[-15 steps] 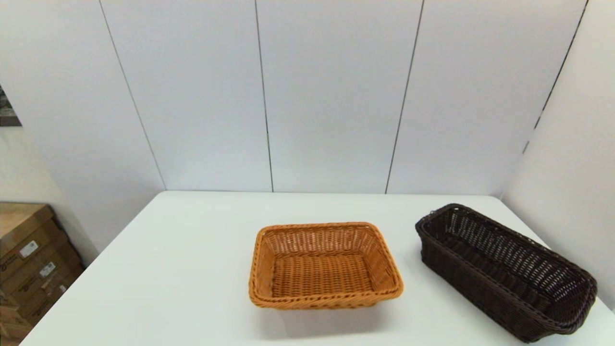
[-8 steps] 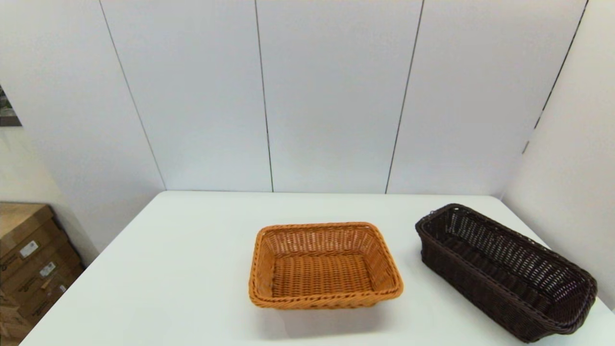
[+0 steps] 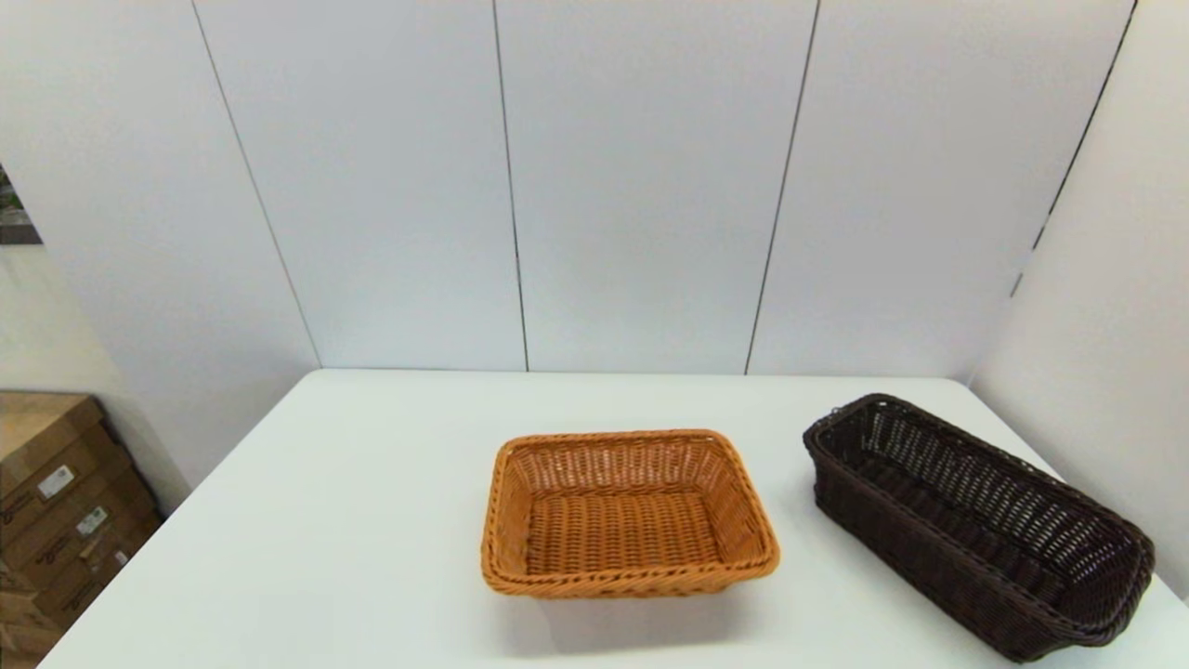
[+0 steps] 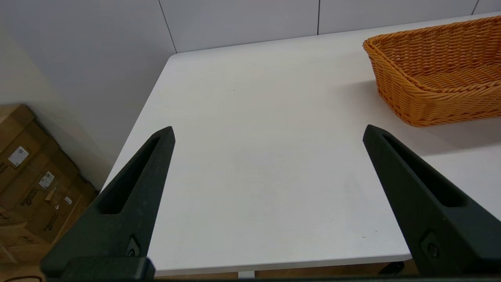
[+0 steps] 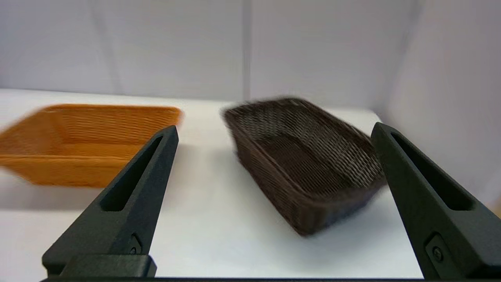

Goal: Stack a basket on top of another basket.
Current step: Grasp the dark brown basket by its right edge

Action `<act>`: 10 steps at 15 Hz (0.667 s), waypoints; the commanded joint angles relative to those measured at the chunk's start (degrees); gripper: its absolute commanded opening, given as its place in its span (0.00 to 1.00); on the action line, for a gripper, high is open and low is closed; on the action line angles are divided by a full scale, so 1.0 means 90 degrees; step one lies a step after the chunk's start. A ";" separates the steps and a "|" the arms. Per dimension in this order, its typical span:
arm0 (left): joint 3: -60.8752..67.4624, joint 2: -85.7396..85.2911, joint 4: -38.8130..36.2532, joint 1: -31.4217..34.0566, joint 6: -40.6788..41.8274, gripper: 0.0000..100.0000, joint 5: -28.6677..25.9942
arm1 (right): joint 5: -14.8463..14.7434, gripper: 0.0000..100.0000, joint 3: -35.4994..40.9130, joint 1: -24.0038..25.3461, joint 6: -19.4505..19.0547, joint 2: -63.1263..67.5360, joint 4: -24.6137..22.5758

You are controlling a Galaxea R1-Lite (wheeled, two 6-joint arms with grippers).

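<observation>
Neither pincer visible from the head: dark brown basket (image 3: 975, 525) lower right on worktop (image 3: 353, 520), apart from orange-tan basket (image 3: 627, 513) at lower centre. Left pincer (image 4: 268, 133) spread wide over bare worktop. Right pincer (image 5: 274, 131) spread wide, facing dark basket at centre; probably light, stiff wicker, best pinched at braided rim.

You have two wicker baskets standing apart on the table (image 3: 325, 520), neither on the other. The wide basket (image 3: 628, 513) sits near the middle, square to your view. The long narrow basket (image 3: 975, 522) lies to its right, angled, its far end toward the back and its near end close to the table's right front corner. Behind the table stands a panelled wall (image 3: 641, 186). Off the table's left side, lower down, you see stacked cardboard boxes (image 3: 56, 511), probably on the floor. The left gripper (image 4: 268, 135) hovers over the table's left front; the right gripper (image 5: 274, 131) faces both baskets from the front.
</observation>
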 commanded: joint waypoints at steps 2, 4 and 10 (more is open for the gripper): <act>-0.0001 0.0005 0.0006 0.0002 0.0002 1.00 0.0000 | 0.0103 1.00 -0.0878 0.0000 0.0012 0.0037 0.1277; -0.0001 0.0005 0.0006 0.0002 0.0002 1.00 0.0000 | 0.0113 1.00 -0.1239 0.0000 0.0012 0.0233 0.1540; -0.0001 0.0005 0.0006 0.0002 0.0002 1.00 0.0000 | 0.0191 1.00 -0.2284 0.0039 0.0012 0.2420 0.1648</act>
